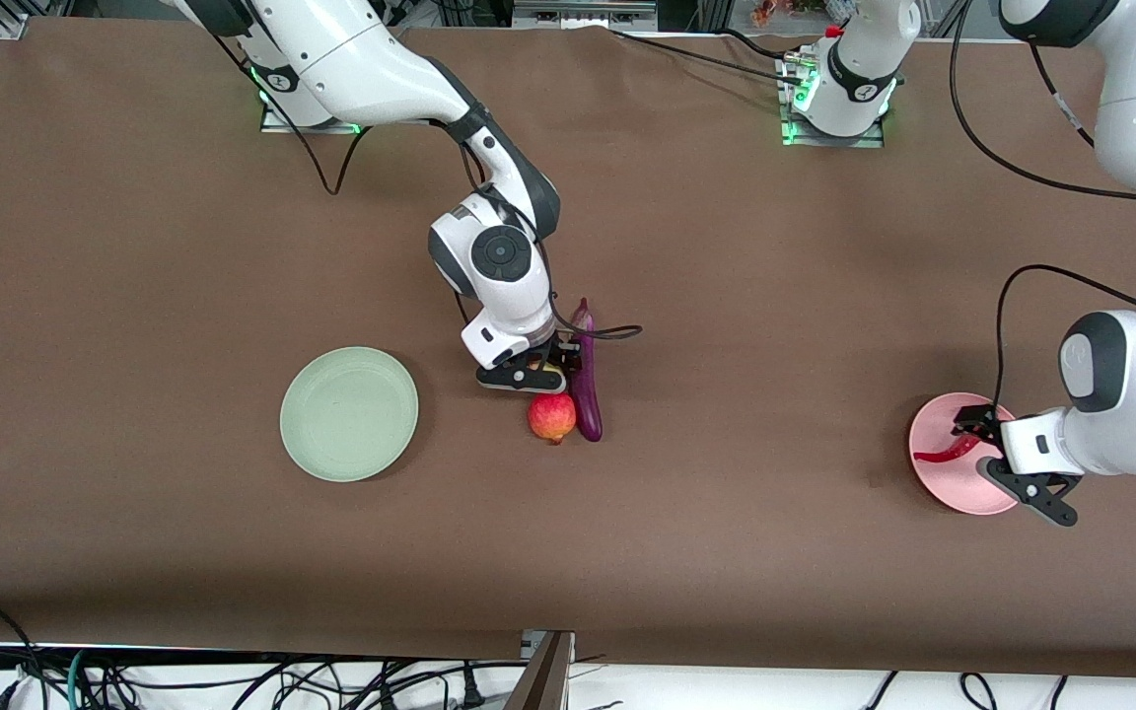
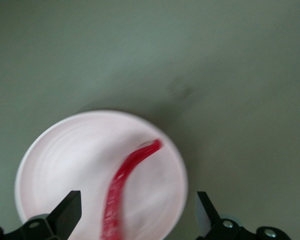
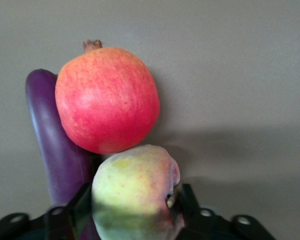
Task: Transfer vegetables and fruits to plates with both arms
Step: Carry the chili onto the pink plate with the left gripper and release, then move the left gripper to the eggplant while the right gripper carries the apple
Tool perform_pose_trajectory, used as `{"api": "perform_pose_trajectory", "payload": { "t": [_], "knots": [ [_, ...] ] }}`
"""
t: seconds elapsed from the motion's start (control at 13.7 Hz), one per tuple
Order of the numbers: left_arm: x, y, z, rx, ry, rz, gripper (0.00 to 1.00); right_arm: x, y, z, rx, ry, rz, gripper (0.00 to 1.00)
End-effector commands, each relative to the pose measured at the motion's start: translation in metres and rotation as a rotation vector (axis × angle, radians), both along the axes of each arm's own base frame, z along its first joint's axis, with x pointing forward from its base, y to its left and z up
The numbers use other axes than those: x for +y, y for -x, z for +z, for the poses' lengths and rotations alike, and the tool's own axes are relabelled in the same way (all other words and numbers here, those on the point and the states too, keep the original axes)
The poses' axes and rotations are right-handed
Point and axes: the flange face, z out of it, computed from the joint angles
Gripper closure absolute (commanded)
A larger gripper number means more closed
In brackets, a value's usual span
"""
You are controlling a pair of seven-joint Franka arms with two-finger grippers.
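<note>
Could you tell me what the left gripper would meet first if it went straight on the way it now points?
Most likely the red chili pepper lying on the pink plate: the open left gripper points down at it, though the exact depth is unclear.

Surface [image 1: 134,296]: brown covering, matt, looks like cloth or paper, faint creases, no shine.

Green plate [image 1: 349,414]: pale, matt, smooth, plastic-looking. Pink plate [image 2: 65,160]: same dull finish, smooth.

Eggplant [image 3: 52,140]: deep purple skin, glossy, smooth. Chili pepper [image 2: 122,180]: red, shiny, wet-looking sheen.

Red-orange fruit [image 3: 106,99]: finely speckled skin, soft satin sheen, dry brown rough nub on top. Pale yellow fruit [image 3: 135,187]: duller skin with pink blush, slightly mottled.

Arm shells: glossy white plastic with dark joints; cables black, rubbery.

Right pincer [image 3: 135,210] and left pincer [image 2: 135,220]: black, matt, hard plastic look, small bright screw heads.
</note>
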Motion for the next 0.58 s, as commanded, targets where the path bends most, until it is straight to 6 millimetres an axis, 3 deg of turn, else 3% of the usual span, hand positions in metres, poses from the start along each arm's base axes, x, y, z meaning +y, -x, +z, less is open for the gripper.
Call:
{"api": "perform_pose_trajectory", "payload": {
  "t": [0.0,0.15,0.29,0.44,0.51],
  "knots": [
    [-0.069,0.005,0.018,0.043,0.086,0.054,0.0,0.002,-0.003,0.0,-0.02,0.008,0.028,0.66],
    [-0.126,0.011,0.015,0.101,0.154,0.18,0.0,-0.002,-0.008,0.013,-0.026,0.004,0.03,0.66],
    [-0.205,0.019,0.012,0.159,0.192,0.276,0.0,-0.012,-0.014,0.052,0.003,0.029,0.019,0.66],
    [-0.284,0.037,0.006,0.214,0.15,0.395,0.0,-0.046,-0.03,0.09,0.038,0.066,0.027,0.66],
    [-0.322,0.047,0.006,0.214,0.134,0.448,0.0,-0.071,-0.04,0.099,0.073,0.097,0.055,0.66]
  ]
}}
